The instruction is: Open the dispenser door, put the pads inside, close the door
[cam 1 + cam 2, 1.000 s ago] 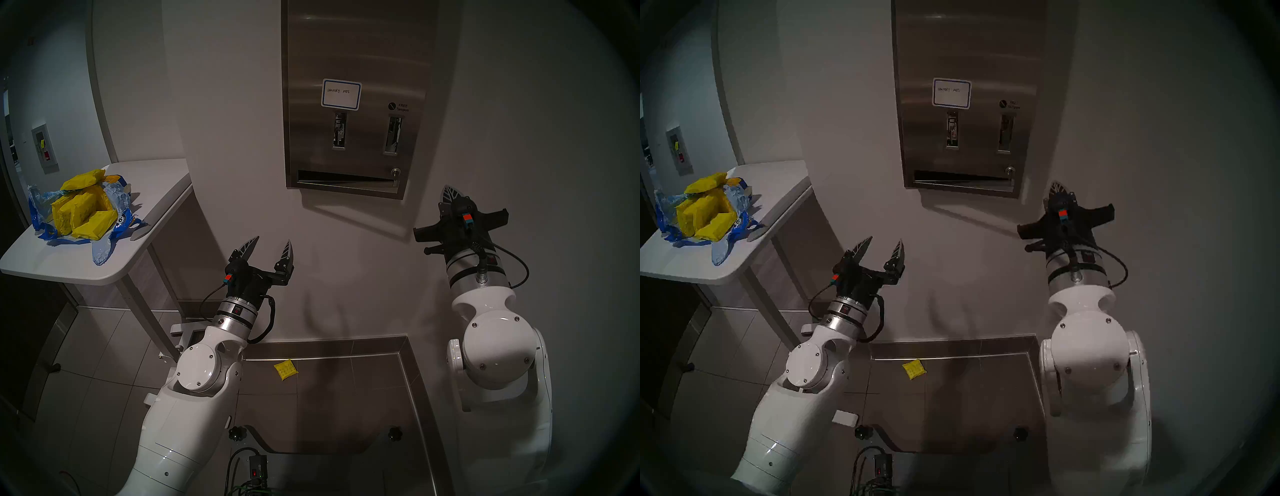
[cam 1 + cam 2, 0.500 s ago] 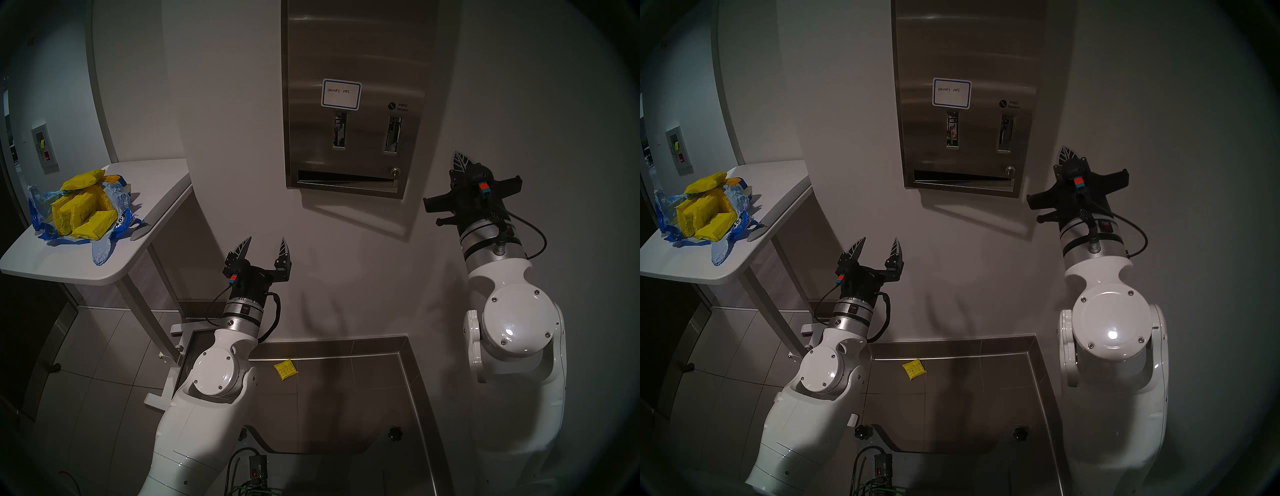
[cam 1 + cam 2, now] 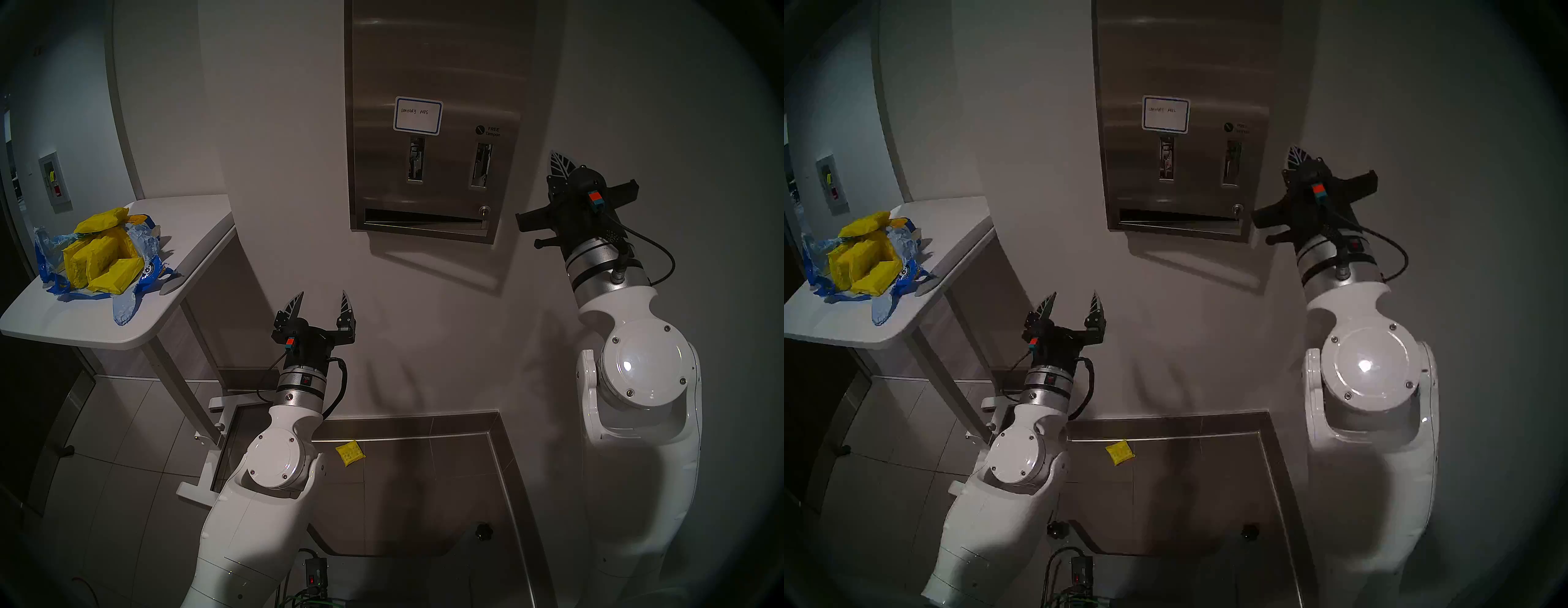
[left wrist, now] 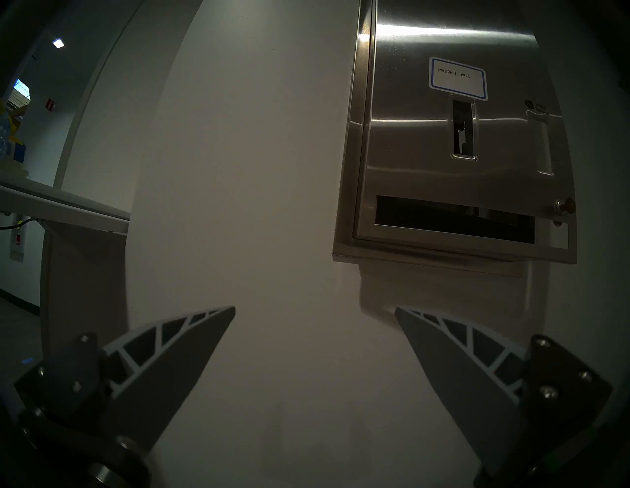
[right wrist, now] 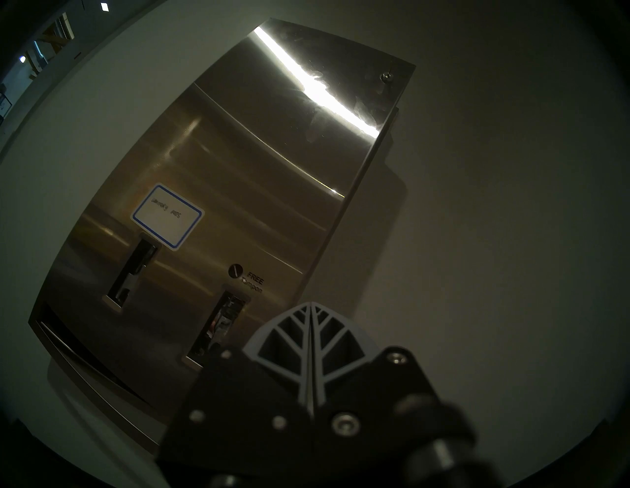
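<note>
Fingers of the right gripper (image 3: 559, 163) pressing together, empty, right of centre beside the dispenser door (image 3: 432, 127), which is sitting shut upper centre. Left gripper (image 3: 319, 302) gaping, empty. Pads (image 3: 102, 259) waiting at left; all 3 steps remaining.

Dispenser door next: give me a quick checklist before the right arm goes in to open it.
1. Dispenser door shut, flush with its frame: ok, nothing opened yet.
2. Right gripper shut and empty, fingers pressed together: ok.
3. Right gripper beside the door's right edge, not touching it: ok.
4. Left gripper open, empty, below the dispenser and clear of the door: ok.
5. Pads heaped in the torn blue bag on the white table: ok. One yellow packet lies on the floor: not ok.
6. Key lock unlocked: cannot tell.
</note>
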`<action>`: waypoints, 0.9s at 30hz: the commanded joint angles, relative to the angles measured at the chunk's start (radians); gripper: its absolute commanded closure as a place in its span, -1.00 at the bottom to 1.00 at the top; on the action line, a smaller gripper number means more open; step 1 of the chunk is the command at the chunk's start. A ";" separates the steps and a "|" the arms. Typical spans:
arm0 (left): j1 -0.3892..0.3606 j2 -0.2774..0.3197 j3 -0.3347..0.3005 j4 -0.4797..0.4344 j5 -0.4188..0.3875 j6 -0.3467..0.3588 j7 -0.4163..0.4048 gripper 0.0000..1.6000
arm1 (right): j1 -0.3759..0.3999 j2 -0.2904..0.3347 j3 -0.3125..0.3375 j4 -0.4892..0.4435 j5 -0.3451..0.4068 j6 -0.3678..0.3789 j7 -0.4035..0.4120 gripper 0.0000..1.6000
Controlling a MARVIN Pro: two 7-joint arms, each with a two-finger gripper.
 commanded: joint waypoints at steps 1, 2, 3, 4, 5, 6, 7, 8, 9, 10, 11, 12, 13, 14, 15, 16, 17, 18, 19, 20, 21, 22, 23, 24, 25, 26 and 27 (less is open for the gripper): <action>-0.018 -0.013 0.000 -0.032 0.028 -0.008 0.024 -1.00 | 0.107 0.012 -0.014 0.016 0.004 -0.021 0.011 1.00; -0.018 -0.014 0.001 -0.032 0.032 -0.008 0.030 -1.00 | 0.123 0.013 -0.017 0.027 0.005 -0.021 0.016 1.00; -0.018 -0.014 0.002 -0.031 0.034 -0.008 0.033 -1.00 | 0.138 0.013 -0.020 0.036 0.006 -0.021 0.020 1.00; -0.018 -0.015 0.003 -0.031 0.038 -0.007 0.038 -1.00 | 0.130 0.013 -0.022 0.037 0.007 -0.025 0.022 1.00; -0.018 -0.016 0.004 -0.030 0.040 -0.007 0.041 -1.00 | 0.144 0.012 -0.026 0.047 0.008 -0.024 0.026 1.00; -0.018 -0.016 0.004 -0.030 0.042 -0.007 0.044 -1.00 | 0.140 0.012 -0.028 0.050 0.009 -0.026 0.027 1.00; -0.018 -0.017 0.005 -0.029 0.045 -0.006 0.049 -1.00 | 0.162 0.012 -0.031 0.065 0.010 -0.025 0.032 1.00; -0.018 -0.018 0.006 -0.029 0.047 -0.006 0.052 -1.00 | 0.163 0.011 -0.034 0.070 0.011 -0.027 0.034 1.00; -0.018 -0.018 0.007 -0.029 0.050 -0.006 0.057 -1.00 | 0.190 0.011 -0.038 0.088 0.012 -0.024 0.040 1.00; -0.018 -0.019 0.008 -0.028 0.053 -0.005 0.060 -1.00 | 0.171 0.010 -0.039 0.088 0.013 -0.030 0.039 1.00; -0.018 -0.019 0.009 -0.028 0.055 -0.005 0.064 -1.00 | 0.198 0.009 -0.042 0.105 0.013 -0.027 0.044 1.00; -0.018 -0.020 0.009 -0.027 0.057 -0.005 0.068 -1.00 | 0.198 0.008 -0.044 0.112 0.014 -0.029 0.046 1.00; -0.018 -0.021 0.010 -0.027 0.060 -0.004 0.071 -1.00 | 0.210 0.007 -0.047 0.123 0.014 -0.029 0.049 1.00; -0.018 -0.021 0.011 -0.027 0.062 -0.004 0.074 -1.00 | 0.209 0.006 -0.049 0.130 0.014 -0.030 0.049 1.00; -0.018 -0.022 0.012 -0.026 0.065 -0.004 0.079 -1.00 | 0.233 0.005 -0.052 0.148 0.015 -0.028 0.054 1.00; -0.018 -0.022 0.013 -0.026 0.067 -0.003 0.083 -1.00 | 0.231 0.004 -0.053 0.157 0.015 -0.030 0.055 1.00; -0.018 -0.023 0.013 -0.026 0.069 -0.003 0.085 -1.00 | 0.243 0.003 -0.055 0.168 0.015 -0.029 0.057 1.00; -0.018 -0.023 0.014 -0.026 0.071 -0.003 0.089 -1.00 | 0.246 0.002 -0.056 0.180 0.015 -0.030 0.059 1.00; -0.019 -0.024 0.015 -0.026 0.074 -0.002 0.092 -1.00 | 0.259 0.001 -0.058 0.195 0.015 -0.030 0.062 1.00; -0.019 -0.024 0.016 -0.025 0.076 -0.002 0.097 -1.00 | 0.269 0.001 -0.059 0.210 0.014 -0.030 0.064 1.00; -0.019 -0.025 0.017 -0.025 0.078 -0.001 0.100 -1.00 | 0.272 0.000 -0.060 0.219 0.014 -0.031 0.065 1.00; -0.019 -0.025 0.017 -0.025 0.080 -0.001 0.103 -1.00 | 0.285 -0.001 -0.061 0.233 0.014 -0.030 0.066 1.00; -0.019 -0.026 0.018 -0.025 0.083 -0.001 0.107 -1.00 | 0.289 -0.003 -0.062 0.244 0.013 -0.031 0.067 1.00; -0.019 -0.026 0.019 -0.024 0.084 0.000 0.109 -1.00 | 0.298 -0.003 -0.063 0.255 0.013 -0.030 0.067 1.00; -0.019 -0.027 0.020 -0.024 0.087 0.000 0.113 -1.00 | 0.306 -0.005 -0.063 0.267 0.012 -0.031 0.067 1.00; -0.019 -0.027 0.020 -0.024 0.088 0.001 0.115 -1.00 | 0.316 -0.006 -0.064 0.277 0.012 -0.031 0.068 1.00; -0.019 -0.028 0.022 -0.023 0.092 0.001 0.122 -1.00 | 0.333 -0.010 -0.066 0.299 0.010 -0.031 0.067 1.00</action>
